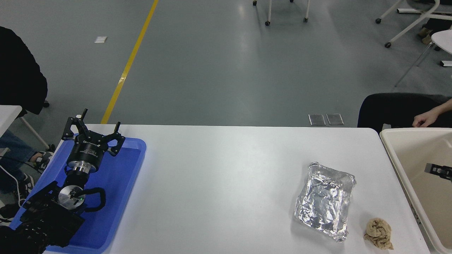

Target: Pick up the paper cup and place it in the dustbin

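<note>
The paper cup is not in view. The dustbin [392, 151] is a large beige bin at the table's right end, and the part of its inside that shows is bare. Only the black tip of my right gripper [438, 170] shows at the right edge, over the dustbin's inside. I cannot tell how it stands or whether it holds anything. My left gripper [93, 128] is parked at the lower left over a blue tray [120, 176], open and empty.
A crumpled silver foil tray [325, 199] and a crumpled brown paper wad [378, 233] lie on the white table [219, 183] near the dustbin. A person's hand [423, 121] rests behind the dustbin. Another person sits at the far left [17, 74].
</note>
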{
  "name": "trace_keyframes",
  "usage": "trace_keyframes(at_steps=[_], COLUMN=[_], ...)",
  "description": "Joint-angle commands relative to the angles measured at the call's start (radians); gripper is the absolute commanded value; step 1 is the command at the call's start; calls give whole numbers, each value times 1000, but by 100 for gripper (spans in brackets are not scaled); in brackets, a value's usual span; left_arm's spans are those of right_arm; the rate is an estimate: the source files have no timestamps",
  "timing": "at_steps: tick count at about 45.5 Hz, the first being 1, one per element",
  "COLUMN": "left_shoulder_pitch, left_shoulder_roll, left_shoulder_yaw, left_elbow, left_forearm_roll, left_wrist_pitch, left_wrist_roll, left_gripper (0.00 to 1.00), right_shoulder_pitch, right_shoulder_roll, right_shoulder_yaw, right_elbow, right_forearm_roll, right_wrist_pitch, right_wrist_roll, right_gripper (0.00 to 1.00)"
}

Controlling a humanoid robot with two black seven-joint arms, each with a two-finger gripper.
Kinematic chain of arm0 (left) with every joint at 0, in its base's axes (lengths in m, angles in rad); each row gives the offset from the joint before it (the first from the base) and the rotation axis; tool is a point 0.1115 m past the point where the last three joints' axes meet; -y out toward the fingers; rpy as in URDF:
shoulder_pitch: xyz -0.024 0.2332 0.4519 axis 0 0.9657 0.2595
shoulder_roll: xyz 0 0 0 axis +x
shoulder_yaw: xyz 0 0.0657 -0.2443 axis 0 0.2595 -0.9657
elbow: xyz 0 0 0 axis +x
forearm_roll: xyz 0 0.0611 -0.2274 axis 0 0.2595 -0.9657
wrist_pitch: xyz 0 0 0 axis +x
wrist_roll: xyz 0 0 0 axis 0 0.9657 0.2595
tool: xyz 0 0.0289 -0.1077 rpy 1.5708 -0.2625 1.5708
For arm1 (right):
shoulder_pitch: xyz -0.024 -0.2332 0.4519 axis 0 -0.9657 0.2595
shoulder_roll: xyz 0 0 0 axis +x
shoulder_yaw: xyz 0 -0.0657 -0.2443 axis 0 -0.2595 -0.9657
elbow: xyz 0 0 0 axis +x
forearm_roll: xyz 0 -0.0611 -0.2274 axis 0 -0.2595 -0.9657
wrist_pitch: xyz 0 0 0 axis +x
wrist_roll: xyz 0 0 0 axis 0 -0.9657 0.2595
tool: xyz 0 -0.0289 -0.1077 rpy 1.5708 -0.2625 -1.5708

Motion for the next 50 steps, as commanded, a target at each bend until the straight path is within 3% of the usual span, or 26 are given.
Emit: trace_keyframes(at_steps=[1, 13, 28, 34, 42, 50], left_shoulder_pitch=[-1, -1, -1, 1, 1, 2], left_shoulder_roll=[-2, -2, -3, -2, 0, 1], left_shoulder_yaw=[0, 0, 0, 0, 0, 0], left_elbow=[0, 0, 0, 0, 0, 0], left_forearm_roll=[0, 0, 0, 0, 0, 0], left_wrist_pitch=[0, 0, 0, 0, 0, 0], left_wrist_roll=[1, 1, 1, 0, 0, 0], left_gripper=[100, 100, 100, 100, 100, 100], right_shoulder_pitch=[304, 646, 1042, 1128, 1266, 1395], right_shoulder_roll=[-40, -16, 130, 179, 250, 277], right_shoulder_yaw=[-73, -242, -438, -469, -573, -587], right_elbow=[201, 546, 905, 954, 1048, 1124], right_forearm_roll=[-25, -25, 8, 120, 290, 378], right_wrist_pitch=[120, 199, 350, 476, 534, 605], right_wrist_roll=[-1, -6, 0, 0, -1, -6], right_gripper=[100, 100, 100, 100, 100, 100])
